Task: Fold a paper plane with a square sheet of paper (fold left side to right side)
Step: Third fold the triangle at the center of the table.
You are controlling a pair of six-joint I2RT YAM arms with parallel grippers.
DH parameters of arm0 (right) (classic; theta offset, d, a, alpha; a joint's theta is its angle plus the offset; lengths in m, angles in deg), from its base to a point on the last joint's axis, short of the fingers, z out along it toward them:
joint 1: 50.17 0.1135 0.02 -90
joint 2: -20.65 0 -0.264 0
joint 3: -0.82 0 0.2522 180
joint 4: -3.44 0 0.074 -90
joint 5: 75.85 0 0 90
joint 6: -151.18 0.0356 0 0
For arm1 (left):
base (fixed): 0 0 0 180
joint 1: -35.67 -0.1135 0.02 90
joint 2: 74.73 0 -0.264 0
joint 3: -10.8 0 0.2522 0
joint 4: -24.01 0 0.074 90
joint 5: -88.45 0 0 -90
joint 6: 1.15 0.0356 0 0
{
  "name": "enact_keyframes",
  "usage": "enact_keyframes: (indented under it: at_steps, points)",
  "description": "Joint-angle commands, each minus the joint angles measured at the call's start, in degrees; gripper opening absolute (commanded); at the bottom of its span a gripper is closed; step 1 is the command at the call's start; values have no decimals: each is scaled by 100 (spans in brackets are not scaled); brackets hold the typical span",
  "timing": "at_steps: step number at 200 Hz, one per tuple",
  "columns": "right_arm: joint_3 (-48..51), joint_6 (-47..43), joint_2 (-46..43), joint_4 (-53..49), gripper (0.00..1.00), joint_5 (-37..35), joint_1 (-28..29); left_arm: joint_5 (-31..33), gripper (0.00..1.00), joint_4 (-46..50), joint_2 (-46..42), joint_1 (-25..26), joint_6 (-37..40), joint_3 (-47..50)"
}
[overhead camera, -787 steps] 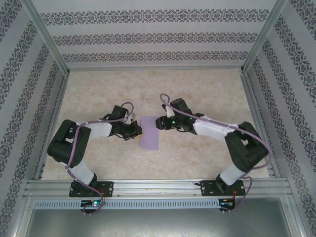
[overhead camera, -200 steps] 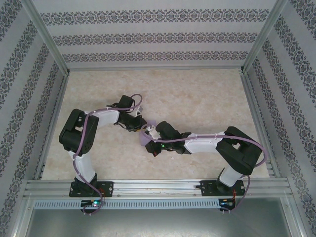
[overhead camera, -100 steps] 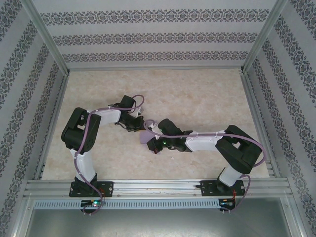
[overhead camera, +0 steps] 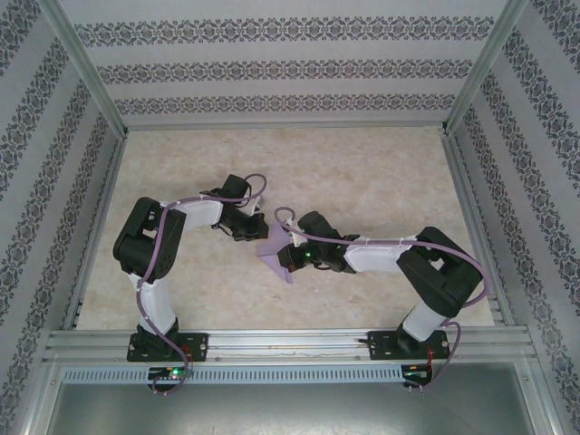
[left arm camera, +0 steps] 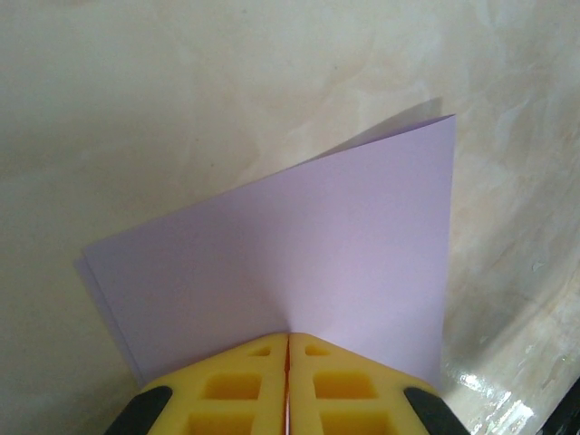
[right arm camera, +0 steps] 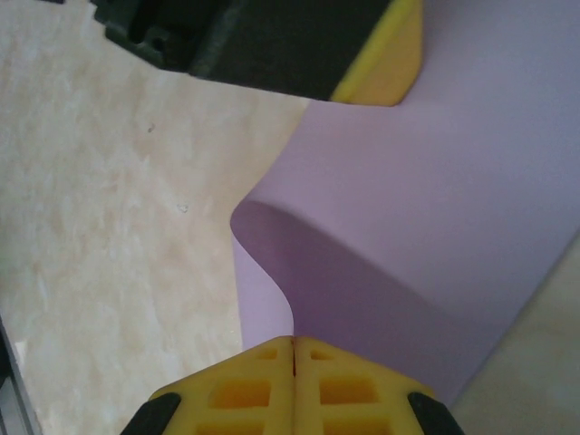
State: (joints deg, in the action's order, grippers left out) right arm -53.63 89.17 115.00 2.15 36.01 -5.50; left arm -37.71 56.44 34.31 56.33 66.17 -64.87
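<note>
Top external view: the square sheet of paper [overhead camera: 272,259], folded to a smaller pointed lilac shape, sits near the middle of the tabletop [overhead camera: 362,172], between the two arms. The left gripper [overhead camera: 259,234] meets its far-left part, and the right gripper [overhead camera: 288,257] meets its right side. Left wrist view: the left gripper [left arm camera: 287,340] has its jaws pressed together on the near edge of the sheet, pinching it. The paper extends away as a doubled layer, with a second edge visible just behind its top and left borders. Right wrist view: the right gripper [right arm camera: 294,343] has its jaws pressed together on a raised curl of the sheet, pinching it. A yellow-tipped finger of the left gripper sits at the top, over the paper's far side.
</note>
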Motion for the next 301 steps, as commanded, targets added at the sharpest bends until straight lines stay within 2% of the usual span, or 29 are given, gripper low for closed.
enact_keyframes:
  at_steps: [1, 80, 301]
  points:
    - [-35, 101, 101, -133, 0, -204, -74, 426, 8, 365, 250, 89, 150, 23]
    - [-88, 48, 184, -289, 0, -581, -142, 448, 7, 382, 250, 101, 134, 20]
    - [-369, -101, 470, -499, 0, -620, -155, 493, 7, 368, 255, 98, 114, 32]
